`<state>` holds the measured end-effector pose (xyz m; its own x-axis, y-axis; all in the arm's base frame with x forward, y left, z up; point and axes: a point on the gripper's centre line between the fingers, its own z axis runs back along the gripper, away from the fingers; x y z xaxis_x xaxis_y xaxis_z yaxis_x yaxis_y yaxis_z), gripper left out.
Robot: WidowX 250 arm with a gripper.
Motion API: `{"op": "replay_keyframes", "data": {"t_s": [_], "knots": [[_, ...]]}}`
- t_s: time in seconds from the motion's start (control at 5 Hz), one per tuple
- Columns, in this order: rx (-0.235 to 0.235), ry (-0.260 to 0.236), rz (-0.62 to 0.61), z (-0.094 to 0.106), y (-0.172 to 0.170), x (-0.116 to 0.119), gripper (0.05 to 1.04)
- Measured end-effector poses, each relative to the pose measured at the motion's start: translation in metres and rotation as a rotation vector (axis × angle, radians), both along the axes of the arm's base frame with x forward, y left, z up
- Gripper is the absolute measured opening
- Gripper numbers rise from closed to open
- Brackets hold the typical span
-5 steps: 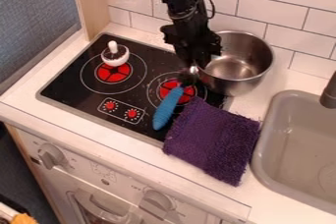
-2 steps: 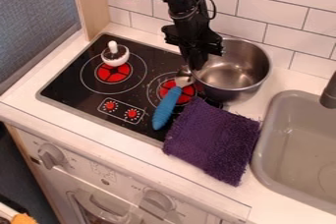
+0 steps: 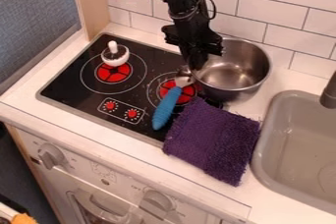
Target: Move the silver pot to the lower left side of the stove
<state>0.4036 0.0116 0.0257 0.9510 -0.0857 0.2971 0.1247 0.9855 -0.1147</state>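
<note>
Claw (image 3: 196, 64) gripping silver pot (image 3: 235, 73) by rim; pot shifted slightly toward camera.

Silver pot (image 3: 238, 74), upright, at right edge of stove (image 3: 66, 85)

On the stove (image 3: 69, 84), a small object (image 3: 116, 60) was placed left, a spoon (image 3: 167, 107) right; pot (image 3: 239, 89) behind cloth (image 3: 213, 142), sink (image 3: 289, 120) farther right.

We see a purple cloth (image 3: 213, 142) near the worktop's (image 3: 263, 198) front edge, a blue-handled spoon (image 3: 167, 107) just left of it, a sink (image 3: 295, 137) to its right and, toward the back left corner, perhaps a lidded bowl (image 3: 115, 61).
</note>
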Motion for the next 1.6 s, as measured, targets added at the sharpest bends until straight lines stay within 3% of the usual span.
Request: {"op": "replay_keyframes", "data": {"t_s": [0.2, 0.4, 0.8, 1.0, 1.4, 1.6], "knots": [[0.009, -0.001, -0.024, 0.003, -0.002, 0.001, 0.078], [-0.027, -0.014, -0.032, 0.007, -0.009, 0.005, 0.078], [-0.020, -0.090, -0.098, 0.049, -0.017, 0.006, 0.078], [-0.016, -0.108, -0.095, 0.069, -0.003, -0.003, 0.078], [0.017, -0.130, -0.013, 0.101, 0.066, -0.041, 0.078], [0.015, -0.124, 0.017, 0.102, 0.097, -0.064, 0.078]]}}
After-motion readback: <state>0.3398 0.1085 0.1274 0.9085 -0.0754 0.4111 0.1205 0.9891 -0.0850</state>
